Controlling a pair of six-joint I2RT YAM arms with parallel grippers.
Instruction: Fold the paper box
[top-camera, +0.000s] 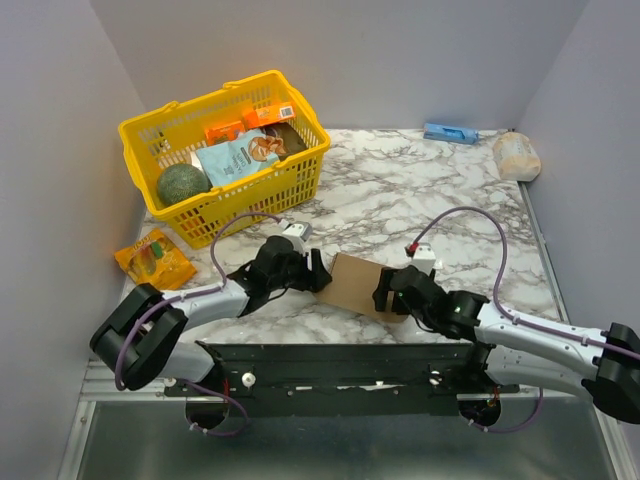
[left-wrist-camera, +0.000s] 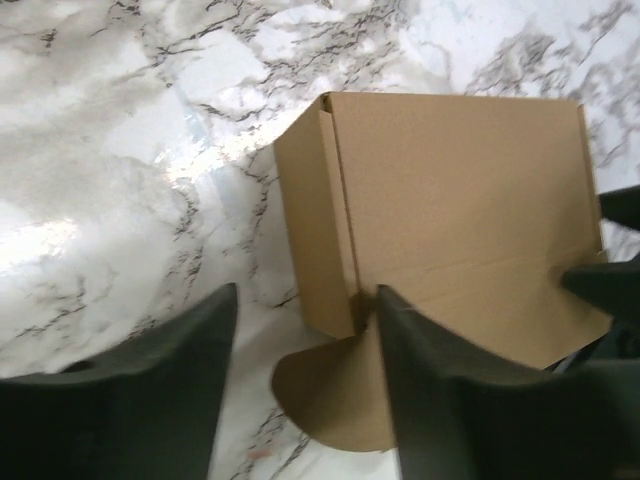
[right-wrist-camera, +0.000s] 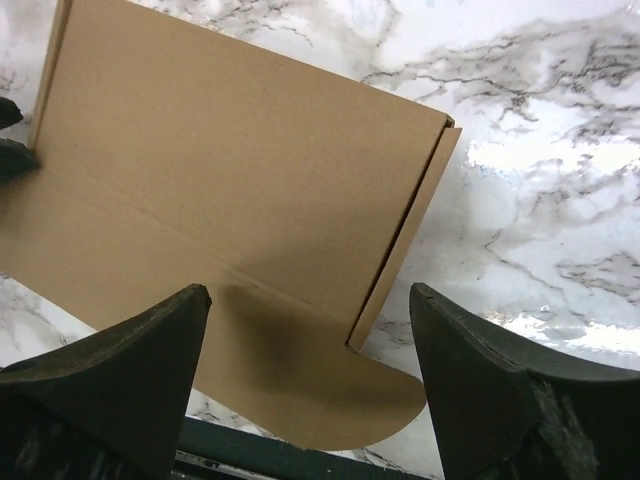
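The paper box (top-camera: 355, 285) is plain brown cardboard lying at the near middle of the marble table, between my two grippers. My left gripper (top-camera: 318, 272) is at its left end and stands open. In the left wrist view the box (left-wrist-camera: 460, 200) shows its top and one side wall, with a rounded flap (left-wrist-camera: 330, 400) spread on the table. That gripper (left-wrist-camera: 307, 292) straddles the corner, and its right finger (left-wrist-camera: 430, 380) rests against the top panel. My right gripper (top-camera: 385, 292) is open at the right end. Its jaws (right-wrist-camera: 310, 290) straddle the box (right-wrist-camera: 230, 170) corner and another rounded flap (right-wrist-camera: 330, 390).
A yellow basket (top-camera: 135, 135) with packets and a green round thing (top-camera: 182, 184) stands at the back left. An orange packet (top-camera: 155, 258) lies left of my left arm. A small blue box (top-camera: 450, 132) and a pale bag (top-camera: 516, 155) sit at the back right.
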